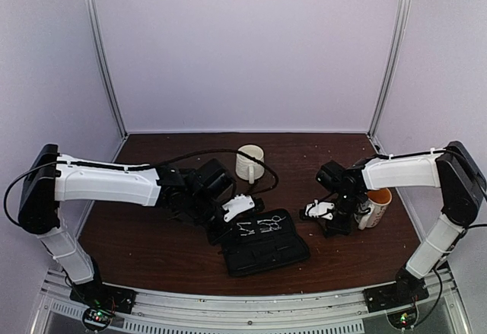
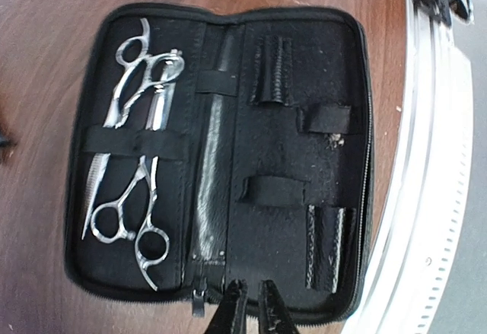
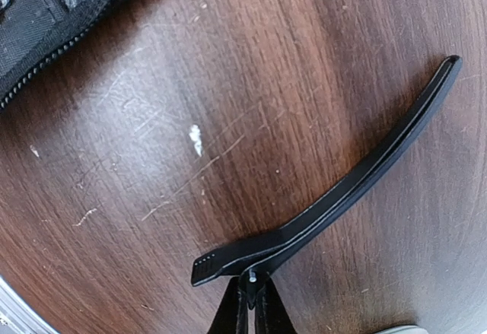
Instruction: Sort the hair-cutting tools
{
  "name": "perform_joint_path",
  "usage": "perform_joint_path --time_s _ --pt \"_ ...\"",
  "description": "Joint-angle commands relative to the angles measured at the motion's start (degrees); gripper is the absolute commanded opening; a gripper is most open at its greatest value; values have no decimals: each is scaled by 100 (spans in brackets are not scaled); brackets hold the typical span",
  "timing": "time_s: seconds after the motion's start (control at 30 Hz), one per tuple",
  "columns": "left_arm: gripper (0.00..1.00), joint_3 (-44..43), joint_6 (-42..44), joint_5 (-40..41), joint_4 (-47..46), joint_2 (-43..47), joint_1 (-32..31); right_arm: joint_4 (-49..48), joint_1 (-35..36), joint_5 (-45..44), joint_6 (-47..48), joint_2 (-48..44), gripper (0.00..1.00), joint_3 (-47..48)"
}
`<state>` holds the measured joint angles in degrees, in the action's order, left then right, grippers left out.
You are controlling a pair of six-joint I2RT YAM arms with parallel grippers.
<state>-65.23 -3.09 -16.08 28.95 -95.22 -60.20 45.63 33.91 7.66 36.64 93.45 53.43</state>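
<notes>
Right wrist: hair clip near case corner.

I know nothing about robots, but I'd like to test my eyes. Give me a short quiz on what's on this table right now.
1. True or false: the black case is zipped shut.
2. What does the right gripper pinch? A) a comb B) a hair clip C) a spoon
3. How many scissors sit under the strap inside the case?

Key: 1 false; 2 B; 3 two.
</notes>
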Motion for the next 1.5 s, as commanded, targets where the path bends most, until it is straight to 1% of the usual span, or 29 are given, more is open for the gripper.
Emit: perform_joint_path --time_s 0.0,0.13,0.23,0.33,0.47,0.57,0.7,0.83,0.93,1.1,1.27,1.47 --pt "11 -338 750 -33 533 -211 -267 124 -25 9 32 -118 0 54" --pt "11 -362 1179 -203 598 -289 -364 422 -25 -106 161 -549 0 141" --pt "8 -473 1459 -361 701 -357 -397 630 -27 -209 279 -906 0 190" --pt "6 -583 1574 -437 828 -457 -479 893 -34 -164 355 -1202 0 285" --pt "6 -758 1658 -293 1262 -1023 -488 1194 -27 101 545 -1470 0 480" --pt "5 -584 1704 -266 1121 -1221 -525 1261 -25 219 893 -1666 0 504" --pt "4 -250 1647 -45 760 -1087 -536 1437 -18 446 1805 -2005 0 356" --pt "4 3 1595 407 700 -1173 -534 1979 55 429 2396 -1902 0 471" --pt "3 140 1479 788 720 -1341 -532 2140 186 379 2667 -1898 0 530" --pt "3 275 1278 1282 433 -1250 -528 2015 488 -64 3125 -1817 0 289" --pt "1 588 1244 1795 34 -956 -527 1814 796 -510 3850 -1686 0 -50" --pt "1 531 1218 1813 59 -1138 -527 1612 1252 -1194 4612 -1333 0 -46"
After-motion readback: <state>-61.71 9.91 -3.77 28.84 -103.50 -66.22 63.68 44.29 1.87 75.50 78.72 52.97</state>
